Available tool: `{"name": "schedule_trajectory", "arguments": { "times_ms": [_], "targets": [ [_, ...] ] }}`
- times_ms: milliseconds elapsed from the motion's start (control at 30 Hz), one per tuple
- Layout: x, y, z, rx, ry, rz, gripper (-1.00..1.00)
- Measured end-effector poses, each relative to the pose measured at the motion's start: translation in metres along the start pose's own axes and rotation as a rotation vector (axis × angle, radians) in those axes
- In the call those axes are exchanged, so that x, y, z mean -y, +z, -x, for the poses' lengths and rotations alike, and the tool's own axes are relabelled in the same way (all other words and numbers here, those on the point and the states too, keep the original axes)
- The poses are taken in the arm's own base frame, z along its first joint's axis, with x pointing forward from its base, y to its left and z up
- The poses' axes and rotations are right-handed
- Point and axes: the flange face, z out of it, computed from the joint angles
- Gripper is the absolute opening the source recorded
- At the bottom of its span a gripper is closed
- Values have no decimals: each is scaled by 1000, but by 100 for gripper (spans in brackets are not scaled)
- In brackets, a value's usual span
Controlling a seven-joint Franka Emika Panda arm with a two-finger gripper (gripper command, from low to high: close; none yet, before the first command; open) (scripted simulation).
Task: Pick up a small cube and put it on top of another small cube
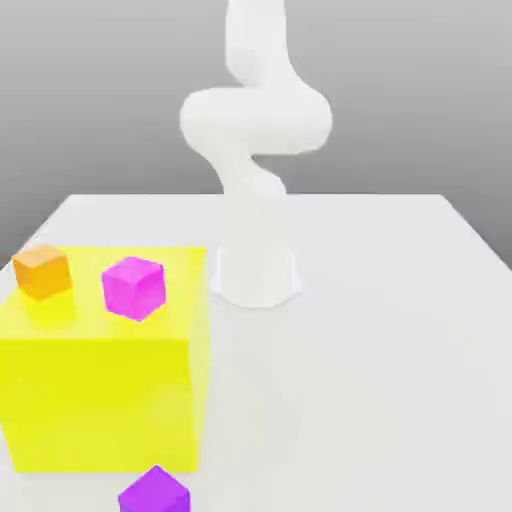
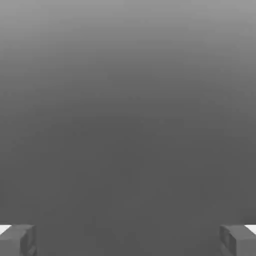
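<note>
The white arm [image 1: 255, 150] rises from its round base near the middle of the tabletop [image 1: 400, 330], toward the far edge, twisting upward out of the exterior view's top. In the hand view the gripper [image 2: 128, 240] faces a plain grey backdrop with its two fingertips [image 2: 17, 240] set far apart at opposite sides, so the jaws stand released with nothing between them. A big yellow block [image 1: 105, 385] sits on the tabletop by the edge on the exterior view's left, reaching toward the near edge. The small orange cube [image 1: 42, 271] rests on the block's top face at its far corner on the exterior view's left. A magenta cube [image 1: 133, 288] also sits on that top face, near the middle toward the far side, apart from the orange one. A purple cube [image 1: 154, 494] lies on the tabletop at the near edge, just in front of the yellow block's front face
</note>
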Motion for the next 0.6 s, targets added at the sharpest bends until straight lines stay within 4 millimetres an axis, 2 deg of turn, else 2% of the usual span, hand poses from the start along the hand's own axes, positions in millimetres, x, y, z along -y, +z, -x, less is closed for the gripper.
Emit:
{"name": "schedule_trajectory", "arguments": {
  "times_ms": [133, 300, 467, 600],
  "targets": [
    [-17, 63, -30, 113, 69, 38, 0],
    [-45, 140, -57, 225, 155, 95, 0],
    [-84, 214, -74, 309, 239, 164, 0],
    [-122, 269, -84, 355, 305, 226, 0]
  ]
}}
